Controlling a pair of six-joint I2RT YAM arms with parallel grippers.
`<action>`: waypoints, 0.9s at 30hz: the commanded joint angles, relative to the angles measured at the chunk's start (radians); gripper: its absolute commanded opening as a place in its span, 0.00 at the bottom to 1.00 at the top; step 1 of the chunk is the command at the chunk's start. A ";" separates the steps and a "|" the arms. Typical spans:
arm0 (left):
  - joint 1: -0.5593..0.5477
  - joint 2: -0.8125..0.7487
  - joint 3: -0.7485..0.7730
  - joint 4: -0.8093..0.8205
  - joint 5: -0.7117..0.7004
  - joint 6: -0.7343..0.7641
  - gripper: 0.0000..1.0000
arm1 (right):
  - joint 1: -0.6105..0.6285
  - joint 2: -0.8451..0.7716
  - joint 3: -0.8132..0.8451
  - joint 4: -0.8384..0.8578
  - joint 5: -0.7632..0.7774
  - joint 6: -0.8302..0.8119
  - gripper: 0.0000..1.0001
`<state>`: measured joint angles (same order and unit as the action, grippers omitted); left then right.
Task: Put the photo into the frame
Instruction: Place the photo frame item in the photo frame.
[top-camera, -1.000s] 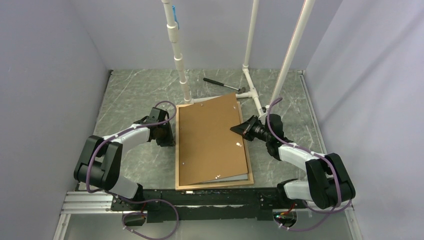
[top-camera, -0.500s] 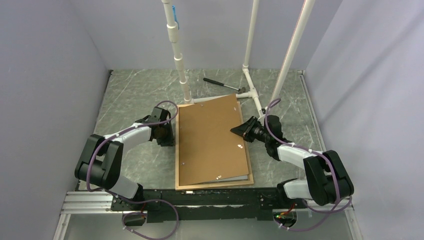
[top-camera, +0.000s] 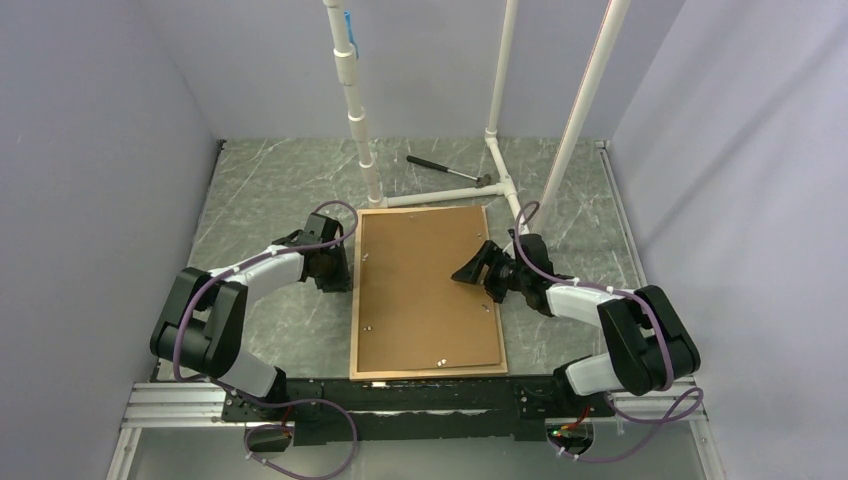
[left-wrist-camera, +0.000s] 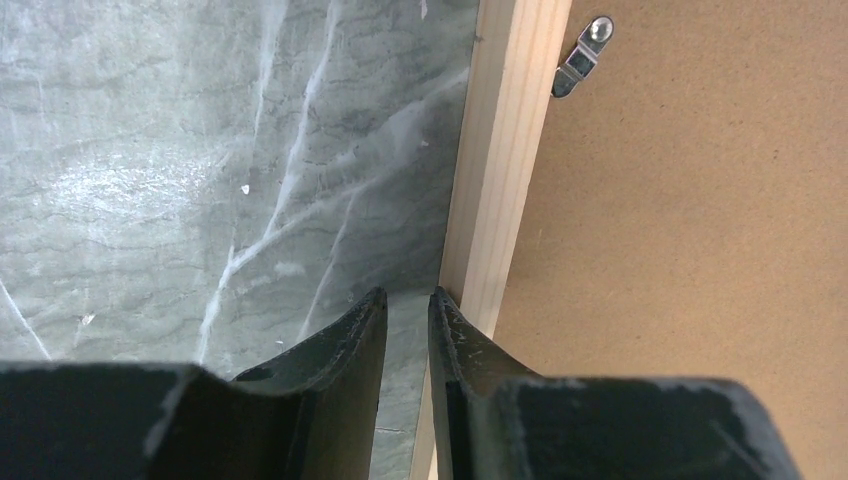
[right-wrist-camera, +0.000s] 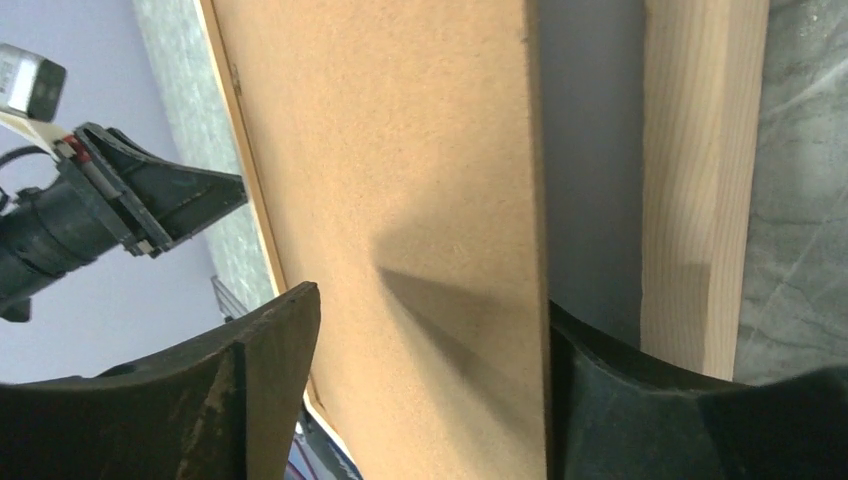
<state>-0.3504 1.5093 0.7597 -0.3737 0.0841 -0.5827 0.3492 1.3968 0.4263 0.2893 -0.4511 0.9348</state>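
Across the middle of the grey-green, marble-veined table (top-camera: 270, 200) the frame (top-camera: 354, 300) lies flat, a thin rectangle of pale, straight-grained wood with narrow rails. A brown backing board (top-camera: 425, 290), matte and finely speckled like pressed fibre, sits inside the rails and covers nearly the whole opening. The left wrist view shows a small bright metal turn clip (left-wrist-camera: 580, 60) screwed to the board near the frame's left rail. The left gripper (left-wrist-camera: 405, 300) is low on the table at the outer side of that rail. Its dark, scuffed, tapered fingers are only a narrow slit apart, with bare table showing in the gap and nothing held, and the finger nearer the frame has its tip against the wood. The right gripper (top-camera: 468, 272) reaches over the right side of the board with its black fingers spread wide, one above the board's surface and one out by the right rail, gripping nothing. From its wrist camera a smooth grey strip (right-wrist-camera: 590, 150) shows between the board's sharp right edge and the wood rail. Whether that strip is the photo cannot be told, and the photo's printed face shows in no view. A hammer (top-camera: 445, 169) with a dark handle lies on the far part of the table, beside the base of the white plastic pipes (top-camera: 352, 90).
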 joint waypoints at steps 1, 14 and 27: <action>-0.020 0.065 -0.032 -0.022 -0.011 0.012 0.30 | 0.024 -0.027 0.070 -0.086 0.055 -0.080 0.77; -0.024 0.069 -0.022 -0.039 -0.025 0.015 0.30 | 0.093 -0.024 0.209 -0.334 0.217 -0.229 1.00; -0.025 0.073 -0.017 -0.047 -0.031 0.015 0.30 | 0.125 -0.026 0.262 -0.463 0.350 -0.301 1.00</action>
<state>-0.3595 1.5211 0.7738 -0.3786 0.0803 -0.5831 0.4698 1.3922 0.6502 -0.1398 -0.1581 0.6685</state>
